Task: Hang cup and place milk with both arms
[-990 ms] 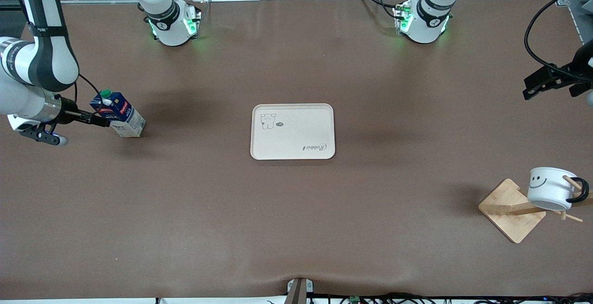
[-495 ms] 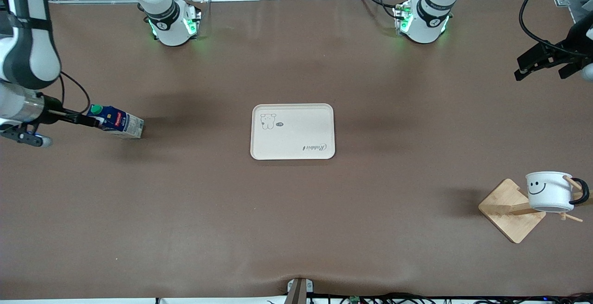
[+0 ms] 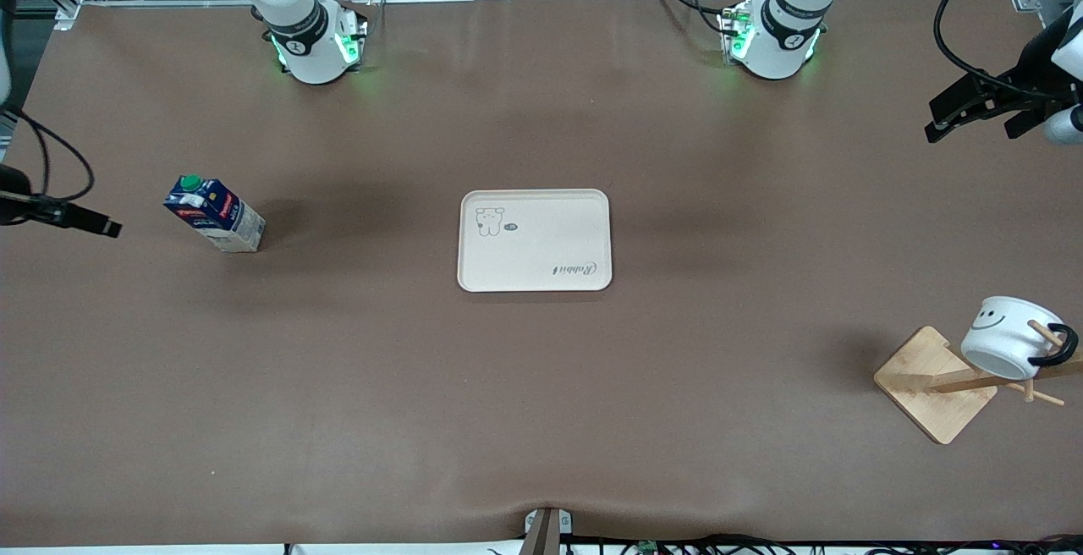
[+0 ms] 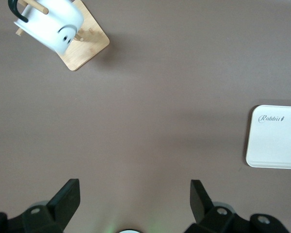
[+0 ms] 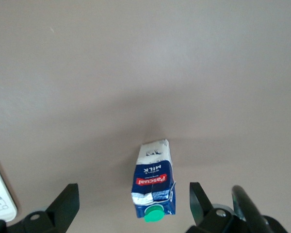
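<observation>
The milk (image 3: 215, 213), a dark blue carton with a green screw cap, is seen standing upright on the brown desk (image 3: 541, 386) toward the right arm's end, well apart from the cream tray (image 3: 534, 239) that lies at the middle of the desk. Nothing is touching the carton. In the right wrist view the carton (image 5: 154, 187) is shown between the two black fingers (image 5: 63, 204) of the right gripper (image 5: 132, 206), with clear gaps on either side, so the jaws are spread wide and nothing is held. In the front view only part of the right gripper (image 3: 80, 219) is seen at the edge of the desk, just beside the milk but not touching it.

The cup (image 3: 1008, 337), a white mug with a black smiley face and a black loop handle, is hung by its handle on a peg of the wooden rack (image 3: 935, 384), which is set toward the left arm's end of the desk and nearer to the front camera than the tray. The cup is tilted, with its mouth turned downward.

The left gripper (image 3: 973, 104) is held over the desk's edge at the left arm's end, well apart from the cup. In the left wrist view its fingers (image 4: 65, 199) are spread wide around nothing, and the cup (image 4: 51, 22) and the rack (image 4: 85, 46) are seen far off.
</observation>
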